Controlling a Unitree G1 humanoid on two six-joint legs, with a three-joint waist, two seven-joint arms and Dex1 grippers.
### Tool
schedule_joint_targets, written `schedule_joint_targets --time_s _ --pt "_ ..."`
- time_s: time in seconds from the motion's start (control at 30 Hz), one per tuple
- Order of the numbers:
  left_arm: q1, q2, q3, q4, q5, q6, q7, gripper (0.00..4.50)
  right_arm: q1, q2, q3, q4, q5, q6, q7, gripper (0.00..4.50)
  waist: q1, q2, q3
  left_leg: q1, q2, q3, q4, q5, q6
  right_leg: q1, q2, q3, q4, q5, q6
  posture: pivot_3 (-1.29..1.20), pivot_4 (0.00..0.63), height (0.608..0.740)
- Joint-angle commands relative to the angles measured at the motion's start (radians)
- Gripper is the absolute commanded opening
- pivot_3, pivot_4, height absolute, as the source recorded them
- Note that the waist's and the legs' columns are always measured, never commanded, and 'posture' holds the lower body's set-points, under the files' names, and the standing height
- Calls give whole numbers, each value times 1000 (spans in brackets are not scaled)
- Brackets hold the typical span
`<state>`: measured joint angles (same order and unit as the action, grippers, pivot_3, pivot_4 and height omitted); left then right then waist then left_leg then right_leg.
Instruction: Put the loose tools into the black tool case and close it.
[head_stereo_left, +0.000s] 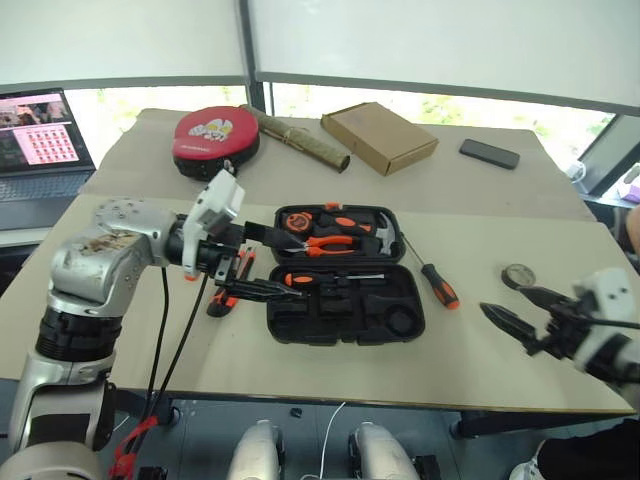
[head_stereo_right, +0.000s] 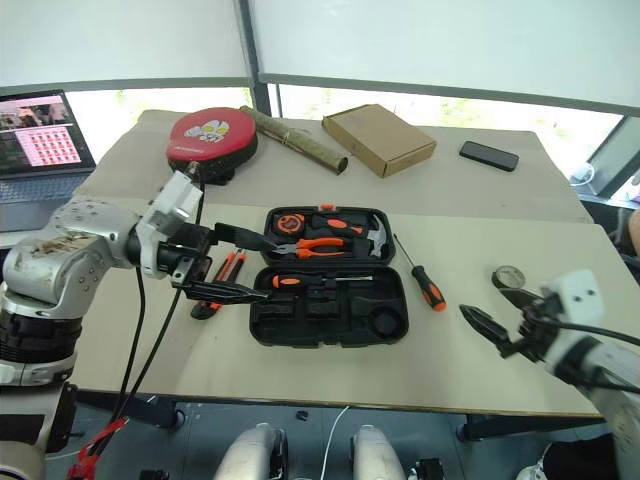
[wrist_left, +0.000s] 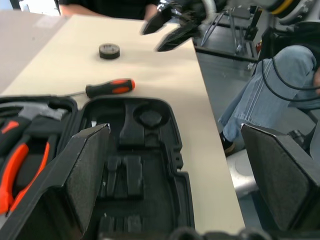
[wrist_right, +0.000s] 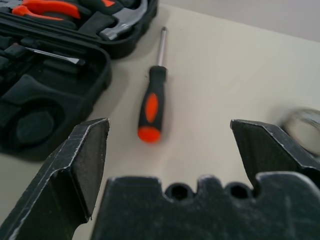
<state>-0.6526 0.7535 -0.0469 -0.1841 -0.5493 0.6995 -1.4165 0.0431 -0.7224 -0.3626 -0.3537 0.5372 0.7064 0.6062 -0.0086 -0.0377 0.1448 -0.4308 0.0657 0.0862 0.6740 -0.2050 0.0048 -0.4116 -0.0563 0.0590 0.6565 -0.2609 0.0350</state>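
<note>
Tool case: you see the black tool case (head_stereo_left: 345, 280) lying open flat in the middle of the counter (head_stereo_left: 300, 375), with pliers (head_stereo_left: 330, 243) and a hammer (head_stereo_left: 385, 232) in its far half
Screwdriver in case: one orange-and-black screwdriver (head_stereo_left: 330, 279) lies in a slot of the near half
Loose screwdriver: a second screwdriver (head_stereo_left: 432, 277) lies on the counter just beside the right edge of the case
Tape roll: the small black tape roll (head_stereo_left: 518, 275) sits on the counter further to the right, well apart from the case
Utility knife: the orange-and-black knife (head_stereo_right: 215, 285) lies on the counter at the left side of the case, under your left arm
Left pincer: your left pincer (head_stereo_left: 272, 262) hangs above the left edge of the case, fingers apart, holding nothing
Right pincer: your right pincer (head_stereo_left: 512, 312) is over the right part of the counter, near the tape roll, fingers apart and empty
</note>
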Motion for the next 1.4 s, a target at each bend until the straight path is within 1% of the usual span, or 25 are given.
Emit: schedule_joint_targets --time_s 0.03,0.13,0.23,0.3,0.33,0.4,0.47,0.5,0.53,0.6,0.63,0.67,0.73,0.8,0.9,0.93,0.97,1.03,1.17,1.23,1.3,1.4 --pt "8 10 15 -63 -20 -16 34 4484 -115 42 113 97 -91 -6 -82 4500 2 0 0 -1 0 0 0 0 0 -1 0 0 0 0 0 0 150 740" --pt "13 20 16 -74 -24 -18 41 4484 -166 66 180 156 -161 -5 -131 4500 4 0 0 -2 -1 1 0 0 0 -2 -1 0 0 0 0 0 150 740" --pt "5 19 23 -70 -33 -5 58 4484 -187 93 208 204 -197 -22 -162 4500 5 0 0 -3 -1 1 0 0 0 -3 -1 0 0 0 0 0 150 740" --pt "5 21 21 -68 -34 -5 62 4500 -192 113 207 216 -202 -28 -170 3995 4 0 0 -4 -1 1 0 0 0 -4 -1 0 1 0 1 0 150 740" --pt "6 22 19 -67 -32 -9 61 4500 -195 121 205 219 -204 -29 -174 3886 2 0 0 -4 -1 1 0 0 0 -4 0 1 1 0 0 0 150 740" --pt "9 23 13 -63 -28 -17 59 4500 -196 137 192 218 -207 -25 -193 3113 -3 0 0 -4 0 1 0 0 0 -5 0 1 2 0 0 0 150 740" --pt "8 23 5 -53 -15 -32 58 4500 -189 157 162 198 -196 -9 -214 2478 -3 0 0 -4 0 1 0 0 0 -5 0 1 2 0 0 0 150 740" --pt "7 23 -2 -45 0 -46 58 4500 -181 166 144 185 -195 1 -233 2073 -3 0 0 -4 0 1 0 0 0 -5 0 1 2 0 0 0 150 740" --pt "7 24 -7 -38 10 -57 58 4500 -177 172 132 177 -195 8 -246 1788 -2 0 0 -4 0 1 0 0 0 -6 0 1 2 0 0 0 150 740" --pt "10 26 -16 -24 24 -82 54 4500 -162 194 64 126 -153 43 -270 1242 0 0 0 -5 0 1 0 0 0 -6 0 1 2 0 0 0 150 740" --pt "12 28 -15 -20 23 -85 54 4500 -154 198 26 86 -125 70 -274 1051 1 1 0 -6 0 1 0 0 0 -7 0 1 2 0 0 0 150 740" --pt "14 30 -13 -19 21 -87 53 4500 -148 196 -2 49 -102 93 -274 1051 1 1 0 -6 0 1 0 0 0 -8 0 1 3 0 0 0 150 740" --pt "21 40 -6 -21 13 -85 52 4500 -142 161 -23 -4 -55 105 -218 1051 -1 1 1 -8 0 1 0 0 0 -10 0 1 3 0 0 0 150 740" --pt "27 49 -4 -21 8 -85 49 4500 -150 117 -10 -22 -39 98 -158 1051 -6 1 1 -8 0 1 0 0 0 -10 0 1 3 0 1 0 150 740" --pt "44 69 1 -26 -4 -73 34 4500 -207 29 36 -30 -10 32 0 1051 -12 2 1 -7 0 1 0 0 0 -10 1 2 3 0 0 0 150 740" --pt "58 85 1 -37 -11 -68 19 4500 -237 -12 83 -31 -2 0 94 1051 -12 2 1 -7 0 1 0 0 0 -10 1 2 3 0 0 0 150 740" --pt "66 96 -1 -43 -16 -66 9 4500 -257 -38 117 -29 0 -22 159 1051 -14 3 2 -7 1 1 0 0 0 -10 1 2 3 0 0 0 150 740" --pt "85 119 -3 -64 -25 -59 -6 4500 -307 -88 227 -6 -38 -93 292 1051 -15 3 2 -7 1 2 -1 0 0 -10 1 3 3 0 0 0 150 740" --pt "99 130 3 -77 -29 -59 0 4500 -394 -119 380 75 -134 -230 426 1051 -1 2 2 -7 1 2 0 0 0 -10 2 3 2 0 0 0 150 740" --pt "109 132 11 -83 -27 -58 15 4500 -470 -105 479 159 -218 -336 487 1051 2 2 3 -7 0 2 1 0 0 -10 1 3 3 0 0 0 150 740" --pt "115 135 16 -89 -30 -56 23 4500 -517 -91 533 229 -271 -408 518 1051 2 1 3 -8 0 3 3 0 0 -10 1 3 3 0 1 0 150 740" --pt "121 140 28 -103 -37 -47 39 4500 -593 -68 610 390 -374 -563 563 1051 1 1 3 -8 0 3 2 0 0 -10 1 3 3 0 1 0 150 740"
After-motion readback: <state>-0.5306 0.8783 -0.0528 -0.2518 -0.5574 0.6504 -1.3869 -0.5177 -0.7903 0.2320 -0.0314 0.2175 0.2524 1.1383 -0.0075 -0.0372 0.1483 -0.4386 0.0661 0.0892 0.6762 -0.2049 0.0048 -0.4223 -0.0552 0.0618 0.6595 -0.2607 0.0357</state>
